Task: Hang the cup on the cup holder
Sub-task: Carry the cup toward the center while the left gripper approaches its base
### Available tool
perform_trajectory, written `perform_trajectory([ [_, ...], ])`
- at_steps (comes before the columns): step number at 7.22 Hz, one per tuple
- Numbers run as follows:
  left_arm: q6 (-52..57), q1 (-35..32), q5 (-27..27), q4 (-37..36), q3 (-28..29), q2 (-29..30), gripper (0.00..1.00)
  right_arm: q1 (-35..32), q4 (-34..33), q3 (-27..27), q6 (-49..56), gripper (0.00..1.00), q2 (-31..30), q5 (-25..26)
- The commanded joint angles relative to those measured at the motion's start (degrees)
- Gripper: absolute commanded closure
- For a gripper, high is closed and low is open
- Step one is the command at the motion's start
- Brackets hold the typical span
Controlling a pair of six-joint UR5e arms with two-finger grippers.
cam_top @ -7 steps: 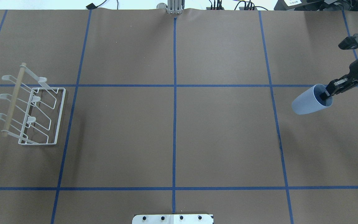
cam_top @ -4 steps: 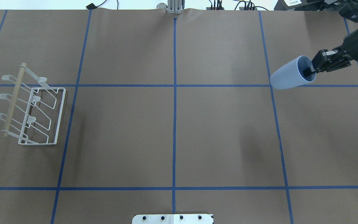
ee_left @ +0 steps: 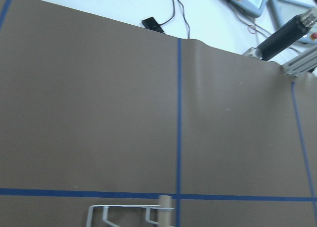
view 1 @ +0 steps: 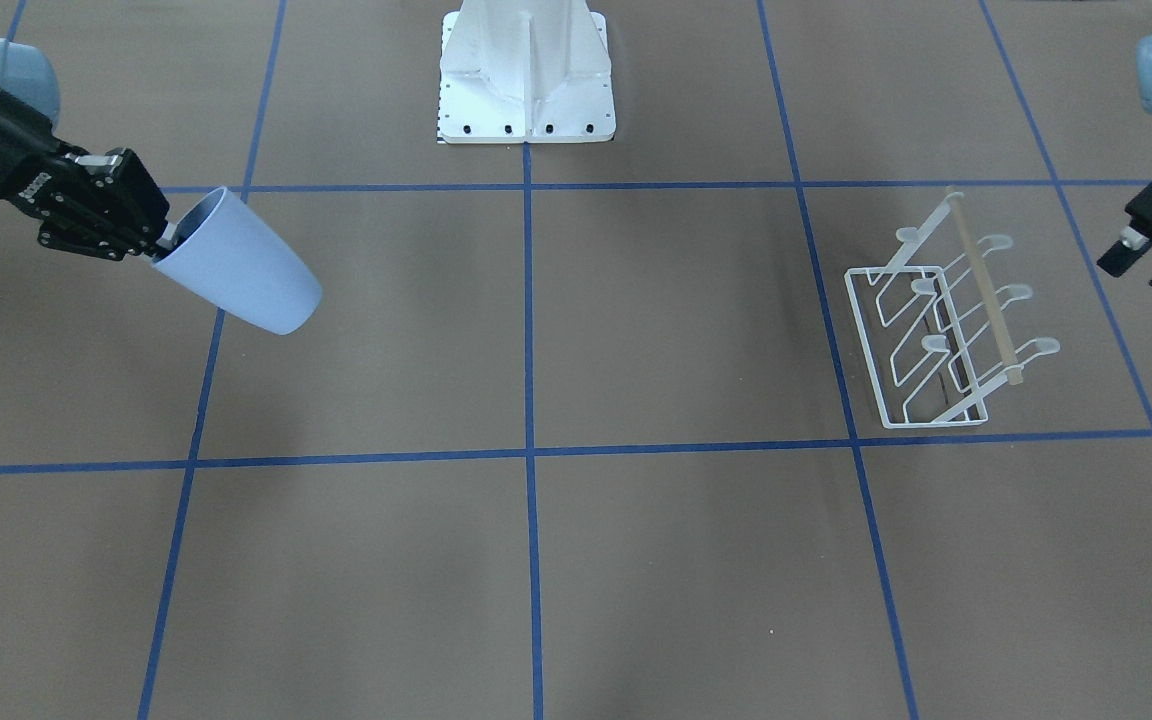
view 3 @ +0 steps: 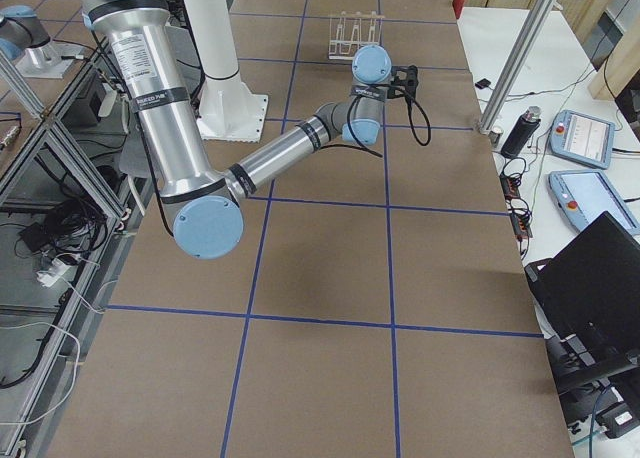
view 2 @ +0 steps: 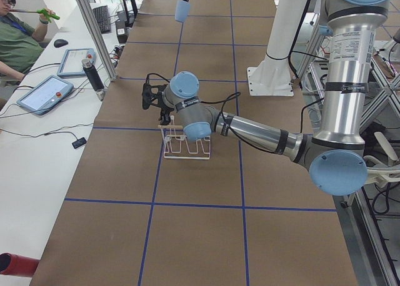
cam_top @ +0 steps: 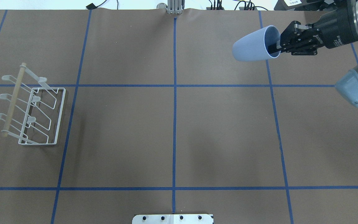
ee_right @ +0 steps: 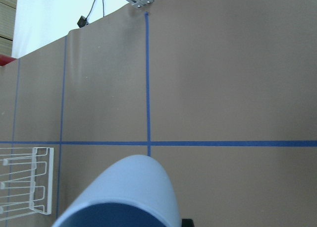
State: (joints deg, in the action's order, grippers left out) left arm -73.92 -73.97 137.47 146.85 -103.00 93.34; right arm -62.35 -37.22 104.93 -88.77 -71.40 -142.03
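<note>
The pale blue cup (cam_top: 252, 45) hangs in the air on its side at the far right of the table, its base pointing toward the table's middle. My right gripper (cam_top: 275, 47) is shut on the cup's rim, with one finger inside. It also shows in the front view (view 1: 164, 240), holding the cup (view 1: 241, 265). The cup's rim fills the bottom of the right wrist view (ee_right: 129, 192). The white wire cup holder (cam_top: 33, 109) stands on the table at the far left, empty. My left gripper (view 1: 1144, 272) is open and empty, in the air just beyond the holder (view 1: 936, 330).
The robot's white base plate (cam_top: 172, 218) sits at the near edge. A metal post (cam_top: 175, 7) and cables lie along the far edge. Blue tape lines cross the brown table cover. Tablets and an operator (view 2: 19, 42) are beside the table's far side.
My right gripper has carried the cup away from the robot and leftward toward the table's middle, and higher. A bit of the left gripper now shows at the overhead view's left edge.
</note>
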Motion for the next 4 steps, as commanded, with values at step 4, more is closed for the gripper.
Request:
perform_trajectory([
  [4, -47.6, 20.7, -0.2, 15.3, -1.2, 21.4, 0.02, 13.2, 36.2, 1.3, -38.8, 1.0, 4.0, 9.5],
])
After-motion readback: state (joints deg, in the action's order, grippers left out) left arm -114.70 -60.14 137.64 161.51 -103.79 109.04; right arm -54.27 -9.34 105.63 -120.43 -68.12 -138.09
